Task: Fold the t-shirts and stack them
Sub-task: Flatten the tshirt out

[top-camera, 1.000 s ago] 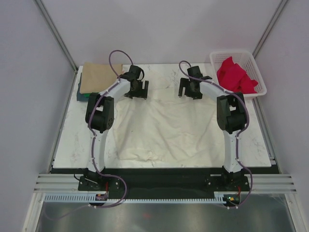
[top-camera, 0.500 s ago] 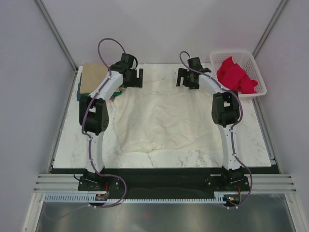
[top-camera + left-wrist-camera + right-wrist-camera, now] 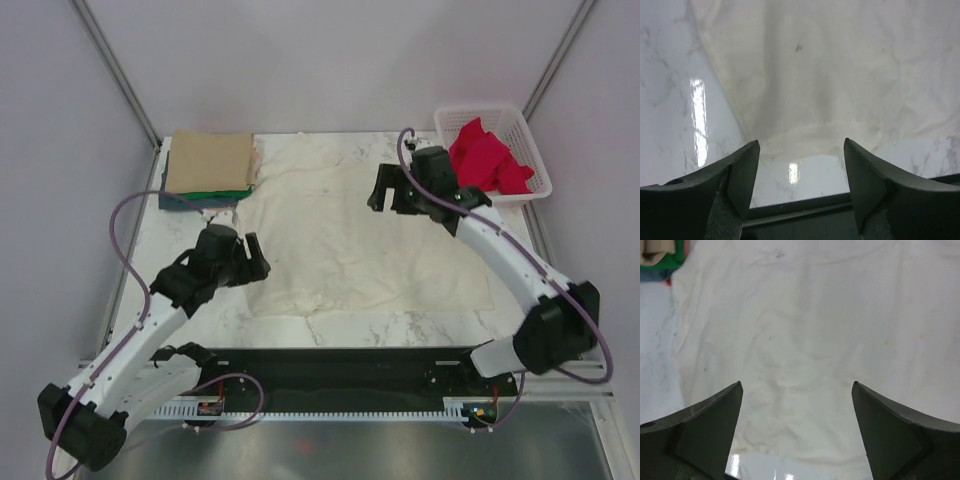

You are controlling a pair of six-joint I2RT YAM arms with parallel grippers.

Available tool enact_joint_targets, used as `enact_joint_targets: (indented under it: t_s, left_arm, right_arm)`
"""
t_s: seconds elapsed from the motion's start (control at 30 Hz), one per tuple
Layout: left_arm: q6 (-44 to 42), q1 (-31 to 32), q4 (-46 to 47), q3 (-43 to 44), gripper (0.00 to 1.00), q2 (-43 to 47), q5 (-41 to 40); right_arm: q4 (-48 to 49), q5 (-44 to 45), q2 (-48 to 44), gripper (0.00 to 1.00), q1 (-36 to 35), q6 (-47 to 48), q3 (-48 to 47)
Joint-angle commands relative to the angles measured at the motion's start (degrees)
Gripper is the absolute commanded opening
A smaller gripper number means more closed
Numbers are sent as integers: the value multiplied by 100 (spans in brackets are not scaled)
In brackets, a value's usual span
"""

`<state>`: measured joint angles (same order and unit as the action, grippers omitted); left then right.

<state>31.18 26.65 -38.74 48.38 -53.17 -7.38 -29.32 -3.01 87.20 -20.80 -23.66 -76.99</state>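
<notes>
The cream t-shirt (image 3: 350,225) is lying spread flat at the centre of the table (image 3: 400,325). The left gripper (image 3: 258,257) is poised at its 8 o'clock corner, fingers apart and gripping nothing. The right gripper (image 3: 385,190) is hanging over its 2 o'clock part, fingers likewise apart. The tan t-shirt (image 3: 208,162) is topping the green t-shirt (image 3: 215,193) at 10 o'clock. The white basket (image 3: 480,108) is holding red cloth (image 3: 485,155) at 1 o'clock.

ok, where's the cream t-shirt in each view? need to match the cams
Top external: cream t-shirt spread flat mid-table.
Left wrist: fills the upper frame, its edge nearest the camera.
Right wrist: covers nearly the whole frame.
Shared landmark: the marble table, bare beside the shirt's edge in all three.
</notes>
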Motion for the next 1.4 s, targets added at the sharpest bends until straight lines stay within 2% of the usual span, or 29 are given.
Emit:
enact_joint_targets:
  t_s: [0.0, 0.03, 0.1, 0.13, 0.23, 0.5, 0.6, 0.67, 0.7, 0.8, 0.83, 0.9, 0.93, 1.0, 1.1, 1.17, 1.23, 1.3, 1.33, 1.37]
  left_arm:
    - [1530, 392, -19, -1109, 74, 867, 70]
    - [1662, 480, -28, -1303, 72, 1270, 96]
    - [2049, 709, -72, -1804, 72, 1536, 79]
    - [2181, 936, -63, -2015, 72, 1633, -52]
    - [2568, 1219, -37, -2192, 72, 1573, -307]
    - [2595, 1237, 1008, -2746, 66, 617, -686]
    - [2569, 1228, 1351, -2738, 66, 177, -686]
    - [2516, 1228, 1536, -2641, 62, -9, -721]
    - [2464, 1228, 1571, -2589, 59, -70, -756]
    - [2112, 1237, 1747, -2316, 42, -299, -853]
    - [1868, 1228, 1765, -2150, 25, -343, -888]
    - [1568, 1228, 1686, -1765, 4, -361, -880]
    - [1340, 1228, 1573, -1588, 2, -291, -862]
    - [1120, 1228, 1055, -1149, 2, -203, -766]
    - [741, 1193, 150, 19, 2, -430, -625]
    - [452, 1027, -167, 907, 7, -737, -476]
    - [101, 668, -283, 1436, 31, -1335, -108]
    - [-76, 307, -274, 1586, 48, -2166, 261]
    - [-138, -78, -300, 1630, 60, -2441, 977]
    - [-104, -168, -292, 1570, 62, -2592, 1245]
  right_arm:
    - [364, 239, -974, 98, -547, -812, 1508]
    - [583, 265, -1464, 98, -827, -981, 2190]
    - [821, 265, -1889, 98, -1092, -1506, 2809]
    - [1110, 405, -2221, 98, -1363, -1667, 3378]
    - [1648, 608, -2602, 98, -1812, -2045, 4198]
    - [2386, 1021, -2840, 98, -2209, -2283, 5237]
    - [2492, 1162, -2858, 98, -2227, -2249, 5449]
    - [2589, 1267, -2849, 98, -2227, -2205, 5589]
    - [2720, 1302, -2814, 98, -2218, -2196, 5642]
    - [3036, 1329, -2665, 98, -2218, -2230, 5888]
    - [3038, 1329, -2638, 98, -2218, -2222, 5889]
    - [3099, 1311, -2585, 98, -2227, -2187, 5888]
    - [3108, 1311, -2550, 98, -2218, -2178, 5889]
    - [3160, 1294, -2463, 98, -2218, -2160, 5889]
    - [3222, 1276, -2348, 98, -2218, -2134, 5871]
    - [3240, 1250, -2269, 98, -2218, -2108, 5836]
    - [3249, 1223, -2155, 98, -2218, -2073, 5783]
    - [3249, 1188, -2050, 98, -2218, -2064, 5748]
    - [3249, 1171, -2023, 98, -2218, -2055, 5713]
    - [3249, 1145, -2005, 98, -2218, -2037, 5721]
